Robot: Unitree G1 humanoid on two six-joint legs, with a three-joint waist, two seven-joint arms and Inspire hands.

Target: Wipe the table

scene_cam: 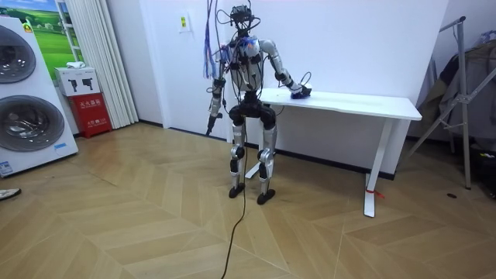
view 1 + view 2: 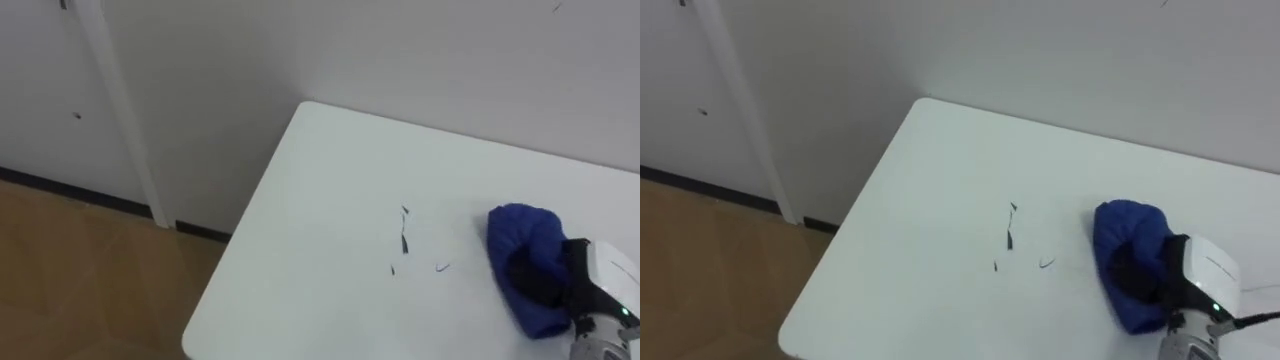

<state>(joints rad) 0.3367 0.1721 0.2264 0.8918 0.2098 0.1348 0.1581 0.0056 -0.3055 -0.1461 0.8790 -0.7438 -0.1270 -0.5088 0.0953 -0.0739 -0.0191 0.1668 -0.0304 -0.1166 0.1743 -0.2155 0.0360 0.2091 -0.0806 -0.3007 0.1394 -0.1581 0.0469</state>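
Several dark marks (image 2: pixel 404 240) lie mid-bench (image 2: pixel 330 180); just right of them sits the blue cloth (image 2: pixel 520 235), the right robot hand (image 2: pixel 545 280) on it, grip impossible to tell. Left robot hand (image 1: pixel 211 116) hangs at its side, open.

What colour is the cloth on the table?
Blue; the cloth shows best in the right eye view.

The right hand (image 2: pixel 1197 272), partly buried in the blue cloth (image 2: pixel 1125 235), is cut off at lower right, like the counter (image 2: pixel 940 200).
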